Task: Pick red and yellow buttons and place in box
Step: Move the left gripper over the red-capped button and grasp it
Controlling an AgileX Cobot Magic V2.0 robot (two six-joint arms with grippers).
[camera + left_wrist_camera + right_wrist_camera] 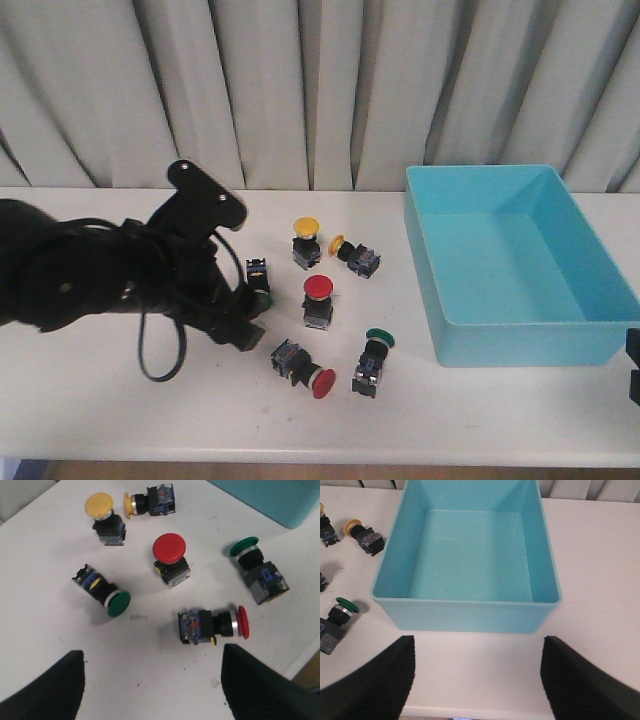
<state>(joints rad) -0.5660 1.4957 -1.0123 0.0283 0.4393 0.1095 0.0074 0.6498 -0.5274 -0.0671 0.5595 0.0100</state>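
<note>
On a white table (120,400) before grey curtains, the left gripper (150,690) hung wide open and empty over scattered red and yellow buttons (169,550), apparently choosing one. The right gripper (475,680), also spread empty, waited beside the empty box (465,612).

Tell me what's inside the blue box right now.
Nothing: the turquoise box shows a bare floor in the right wrist view, with no buttons in it. In the front view its near wall hides a strip of floor, but the wrist view covers that.

White table (150,420) with buttons (318,300), box (512,262)
</note>
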